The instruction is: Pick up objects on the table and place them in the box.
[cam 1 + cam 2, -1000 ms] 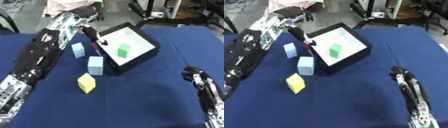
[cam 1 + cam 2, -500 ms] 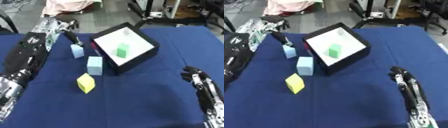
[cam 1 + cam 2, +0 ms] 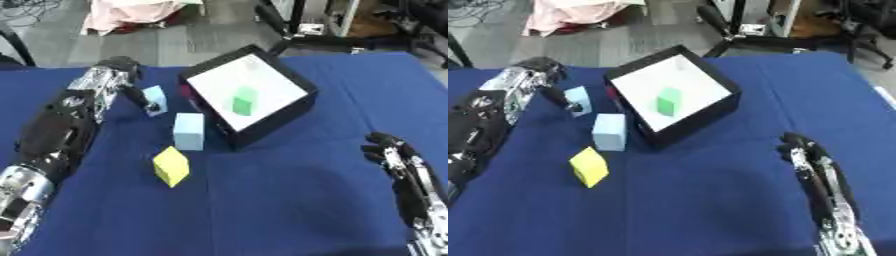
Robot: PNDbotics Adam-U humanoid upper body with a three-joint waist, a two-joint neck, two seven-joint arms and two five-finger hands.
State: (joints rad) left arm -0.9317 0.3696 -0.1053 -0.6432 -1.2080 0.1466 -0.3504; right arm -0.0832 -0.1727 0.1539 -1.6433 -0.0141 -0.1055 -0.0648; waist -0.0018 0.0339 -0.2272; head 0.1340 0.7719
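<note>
A black box (image 3: 276, 119) with a white inside sits tilted at the table's far middle, with a green cube (image 3: 244, 100) in it. Left of the box, on the blue cloth, lie a small light blue cube (image 3: 156, 96), a larger light blue block (image 3: 189, 131) and a yellow cube (image 3: 171, 166). My left hand (image 3: 116, 73) is at the small cube's left side, with one dark fingertip (image 3: 146, 104) touching it and nothing held. My right hand (image 3: 393, 153) rests open at the lower right, fingers up, far from the cubes.
Blue cloth (image 3: 289, 200) covers the table, with bare cloth in front of the box and the cubes. Beyond the far edge are a pink bundle (image 3: 131, 11) on the floor and dark chair legs (image 3: 302, 35).
My left hand has drawn back from the box's near-left edge, leftward and down to the small light blue cube. The cubes, the box and my right hand have stayed put.
</note>
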